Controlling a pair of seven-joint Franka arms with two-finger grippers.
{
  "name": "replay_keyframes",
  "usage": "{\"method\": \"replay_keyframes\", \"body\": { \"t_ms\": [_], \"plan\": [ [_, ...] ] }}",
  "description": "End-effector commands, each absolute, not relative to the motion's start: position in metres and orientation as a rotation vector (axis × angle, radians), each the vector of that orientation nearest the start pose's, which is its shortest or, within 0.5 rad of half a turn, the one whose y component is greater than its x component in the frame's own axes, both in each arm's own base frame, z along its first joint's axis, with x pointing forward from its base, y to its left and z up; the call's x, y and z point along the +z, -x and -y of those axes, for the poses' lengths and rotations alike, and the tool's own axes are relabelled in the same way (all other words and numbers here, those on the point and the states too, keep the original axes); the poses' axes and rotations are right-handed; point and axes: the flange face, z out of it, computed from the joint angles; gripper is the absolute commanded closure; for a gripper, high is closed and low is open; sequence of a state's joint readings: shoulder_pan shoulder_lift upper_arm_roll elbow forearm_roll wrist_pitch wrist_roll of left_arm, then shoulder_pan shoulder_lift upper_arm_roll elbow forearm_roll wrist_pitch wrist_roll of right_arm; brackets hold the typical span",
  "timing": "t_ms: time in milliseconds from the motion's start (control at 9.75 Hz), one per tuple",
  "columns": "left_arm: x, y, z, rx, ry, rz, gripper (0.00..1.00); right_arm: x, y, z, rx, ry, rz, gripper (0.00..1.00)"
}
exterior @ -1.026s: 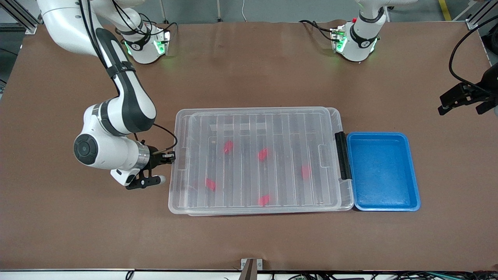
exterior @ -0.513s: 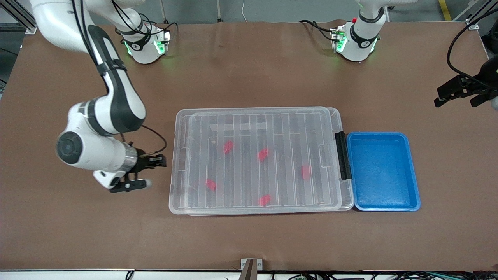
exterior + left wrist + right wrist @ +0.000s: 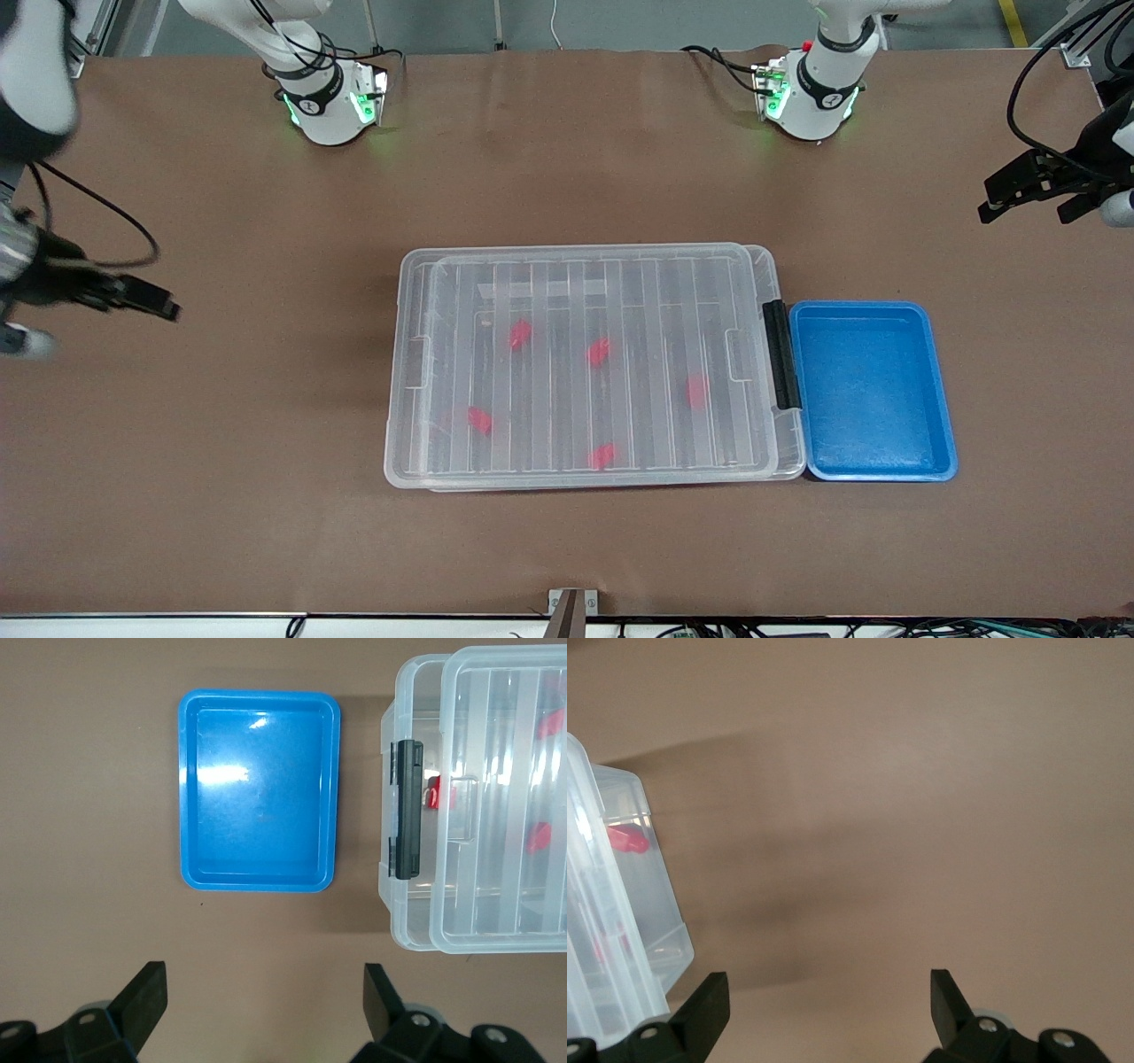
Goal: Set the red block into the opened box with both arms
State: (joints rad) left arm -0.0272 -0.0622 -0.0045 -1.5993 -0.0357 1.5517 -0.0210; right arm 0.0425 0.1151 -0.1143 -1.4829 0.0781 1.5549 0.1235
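Note:
The clear box (image 3: 585,257) sits mid-table with its ribbed lid (image 3: 576,292) lying on it and a black latch (image 3: 781,354) on the short end toward the left arm. Several red blocks show through the lid, among them one (image 3: 520,333), another (image 3: 599,352) and a third (image 3: 479,420). My right gripper (image 3: 151,303) hangs open and empty over bare table off the box's unlatched end; its wrist view shows wide jaws (image 3: 828,1001), a box corner (image 3: 620,930) and a red block (image 3: 627,839). My left gripper (image 3: 1023,211) is open over bare table by the table's edge (image 3: 264,1001).
A blue tray (image 3: 873,470) with nothing in it lies against the box's latched end, also seen in the left wrist view (image 3: 257,881) beside the latch (image 3: 406,811). Both arm bases (image 3: 326,111) (image 3: 811,102) stand along the table's edge farthest from the front camera.
My right gripper drew away from the box's unlatched end toward its own end of the table and opened. The left gripper drifted slightly farther from the tray. Box and blocks stayed put.

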Motion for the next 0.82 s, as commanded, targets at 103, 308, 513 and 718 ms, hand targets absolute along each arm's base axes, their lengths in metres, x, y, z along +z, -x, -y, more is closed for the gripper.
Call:
{"method": "replay_keyframes", "body": {
  "t_ms": [103, 308, 513, 718],
  "plan": [
    [0.625, -0.535, 0.024, 0.011, 3.177, -0.056, 0.02, 0.64, -0.536, 0.044, 0.104, 3.156, -0.308, 0.0],
    [0.625, -0.535, 0.026, 0.013, 3.177, -0.073, 0.03, 0.64, -0.536, 0.053, 0.09, 3.165, -0.307, 0.0],
    [0.625, -0.535, 0.026, 0.013, 3.175, -0.082, 0.02, 0.642, -0.536, 0.052, 0.088, 3.165, -0.263, 0.0],
    [0.625, -0.535, 0.027, 0.013, 3.176, -0.09, 0.02, 0.642, -0.536, 0.054, 0.091, 3.161, -0.199, 0.0]
  ]
}}
